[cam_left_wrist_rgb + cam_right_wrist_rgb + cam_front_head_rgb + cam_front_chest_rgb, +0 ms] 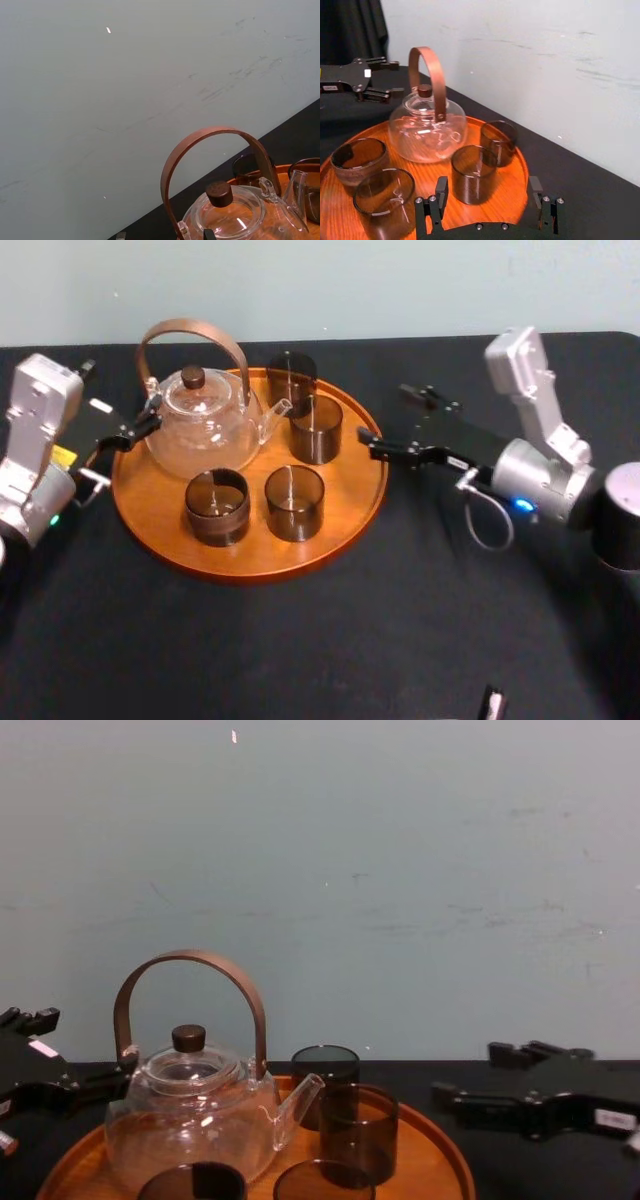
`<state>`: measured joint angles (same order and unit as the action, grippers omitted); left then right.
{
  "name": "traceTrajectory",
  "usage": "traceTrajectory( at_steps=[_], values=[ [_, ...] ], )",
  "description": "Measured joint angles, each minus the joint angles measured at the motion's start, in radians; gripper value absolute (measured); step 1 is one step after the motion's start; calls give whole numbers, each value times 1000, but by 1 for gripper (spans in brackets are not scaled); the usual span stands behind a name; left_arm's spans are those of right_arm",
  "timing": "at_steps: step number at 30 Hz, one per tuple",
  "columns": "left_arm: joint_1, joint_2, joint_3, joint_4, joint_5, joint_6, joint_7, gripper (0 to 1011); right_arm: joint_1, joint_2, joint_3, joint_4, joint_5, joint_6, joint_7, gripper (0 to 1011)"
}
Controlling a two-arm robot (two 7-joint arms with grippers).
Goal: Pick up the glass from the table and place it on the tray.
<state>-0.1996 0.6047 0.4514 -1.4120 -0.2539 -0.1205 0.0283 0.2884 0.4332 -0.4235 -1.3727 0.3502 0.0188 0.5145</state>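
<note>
The round wooden tray [345, 510] lies on the black table [420, 620]. It carries a glass teapot [200, 425] and several dark glasses, all upright. The glass nearest my right gripper [383, 416] is the one at the tray's right side [316, 427]. That gripper hovers just off the tray's right rim, open and holding nothing. In the right wrist view its fingers [440, 192] point at that glass [474, 172] across the rim. My left gripper [125, 400] is open and idle at the tray's left edge, beside the teapot.
The teapot's tall brown handle [190, 335] arches over its lid [219, 193]. Two more glasses [217, 505] [294, 502] stand at the tray's front and one [291, 375] at the back. Bare table stretches in front and to the right of the tray.
</note>
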Motion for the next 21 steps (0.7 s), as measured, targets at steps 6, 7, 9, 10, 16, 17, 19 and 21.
traceTrajectory(
  at_steps=[6, 7, 9, 10, 16, 17, 19, 21],
  values=[
    [0, 0, 0, 0, 0, 0, 0, 1001, -68, 34, 49, -62, 19, -4, -40, 1002],
    [0, 0, 0, 0, 0, 0, 0, 1001, -73, 37, 53, -65, 21, -5, -44, 1002],
    [0, 0, 0, 0, 0, 0, 0, 1001, -94, 45, 72, -78, 27, -7, -57, 1002],
    [0, 0, 0, 0, 0, 0, 0, 1001, -99, 46, 78, -80, 28, -8, -61, 1002],
    [0, 0, 0, 0, 0, 0, 0, 1001, -139, 50, 120, -88, 31, -7, -110, 1002],
    [0, 0, 0, 0, 0, 0, 0, 1001, -141, 50, 122, -88, 30, -6, -112, 1002],
    [0, 0, 0, 0, 0, 0, 0, 1001, -140, 50, 121, -89, 30, -6, -111, 1002],
    [0, 0, 0, 0, 0, 0, 0, 1001, -138, 50, 119, -89, 30, -6, -110, 1002]
  ],
)
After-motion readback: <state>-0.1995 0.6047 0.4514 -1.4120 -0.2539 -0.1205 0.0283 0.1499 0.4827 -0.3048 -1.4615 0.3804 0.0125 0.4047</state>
